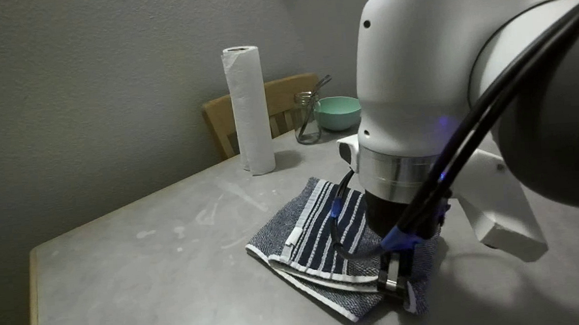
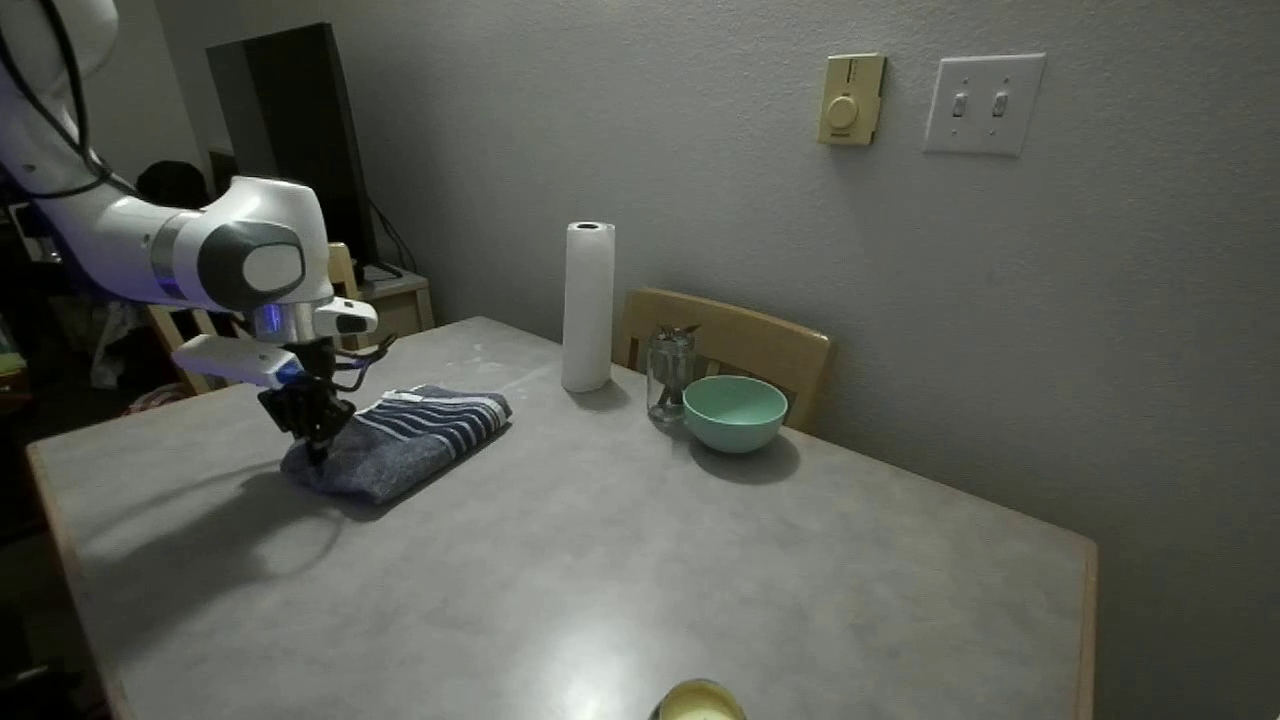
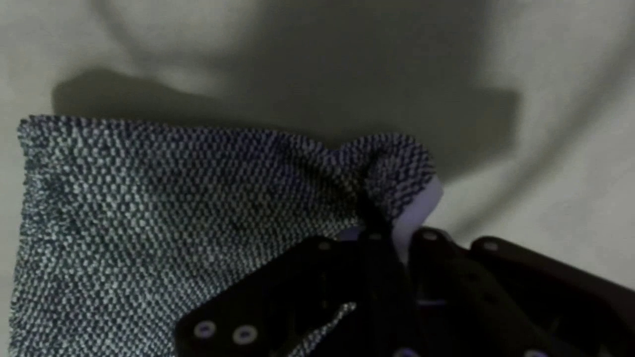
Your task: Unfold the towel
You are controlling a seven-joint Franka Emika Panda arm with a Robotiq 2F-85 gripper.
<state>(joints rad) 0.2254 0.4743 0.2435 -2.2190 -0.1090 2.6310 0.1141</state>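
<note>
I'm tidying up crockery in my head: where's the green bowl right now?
In both exterior views, the green bowl sits on the table, just right of the glass jar, near the wooden chair.

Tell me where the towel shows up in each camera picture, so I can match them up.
In an exterior view, the towel lies low, a little right of centre.
In an exterior view, the towel lies left of centre, just below mid-height.
In the wrist view, the towel fills much of the lower left.
Shared landmark: the gripper, pinching part of the towel, appears in all three.
</note>
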